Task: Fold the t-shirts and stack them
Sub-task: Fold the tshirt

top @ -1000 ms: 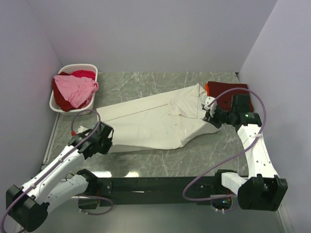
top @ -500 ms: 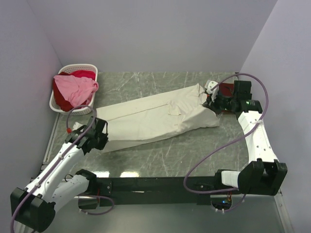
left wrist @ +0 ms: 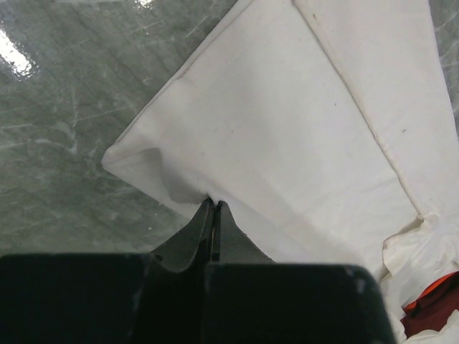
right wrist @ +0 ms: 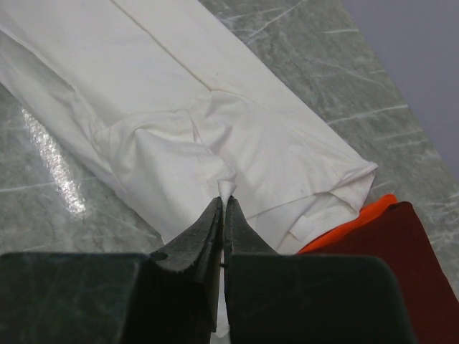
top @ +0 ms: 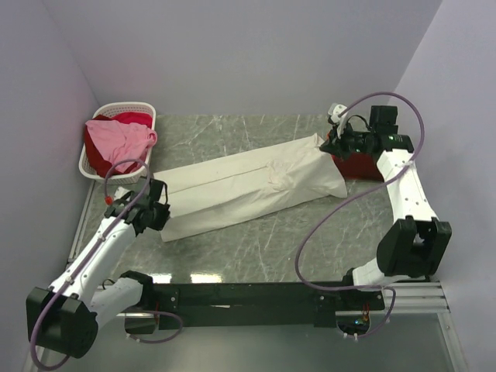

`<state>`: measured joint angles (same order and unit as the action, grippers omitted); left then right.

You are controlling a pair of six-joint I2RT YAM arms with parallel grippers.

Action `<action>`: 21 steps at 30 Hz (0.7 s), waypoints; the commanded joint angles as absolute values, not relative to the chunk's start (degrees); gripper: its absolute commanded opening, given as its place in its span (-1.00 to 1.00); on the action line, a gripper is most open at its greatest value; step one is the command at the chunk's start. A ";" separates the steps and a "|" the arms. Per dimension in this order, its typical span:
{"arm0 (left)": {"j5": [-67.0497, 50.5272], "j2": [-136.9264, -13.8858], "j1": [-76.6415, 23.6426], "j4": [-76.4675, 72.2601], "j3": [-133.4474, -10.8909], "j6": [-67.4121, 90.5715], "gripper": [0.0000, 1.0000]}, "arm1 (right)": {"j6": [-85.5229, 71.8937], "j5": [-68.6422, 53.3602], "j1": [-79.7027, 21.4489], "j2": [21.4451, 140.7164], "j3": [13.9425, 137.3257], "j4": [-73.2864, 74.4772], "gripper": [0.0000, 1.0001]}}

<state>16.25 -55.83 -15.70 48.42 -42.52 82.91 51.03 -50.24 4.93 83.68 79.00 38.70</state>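
White slatted basket (top: 99, 175) holds pink t-shirt (top: 116, 143) over red one (top: 133, 118).

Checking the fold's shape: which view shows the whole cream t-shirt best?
Top external: the cream t-shirt lies as one folded strip. Left wrist shows the corner the left claw pinches and much of the strip; right wrist shows only the sleeve end beside the dark red shirt.

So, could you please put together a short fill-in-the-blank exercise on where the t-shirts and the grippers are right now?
1. The left gripper and the right gripper are both ____ on the cream-white t-shirt.
2. The pink t-shirt lies in the basket at the far ____ corner of the table.
3. The dark red t-shirt lies next to the ____ gripper.
Missing words: shut; left; right.
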 commanded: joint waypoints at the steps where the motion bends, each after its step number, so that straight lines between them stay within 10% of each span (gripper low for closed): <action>1: 15.64 -57.47 -14.59 45.53 -45.17 80.42 -0.99 | 49.48 -52.21 5.19 87.00 83.93 38.32 -1.00; 21: 14.15 -73.56 -8.26 36.04 -49.57 73.57 -0.99 | 43.86 -49.66 2.73 104.94 98.87 38.14 -1.00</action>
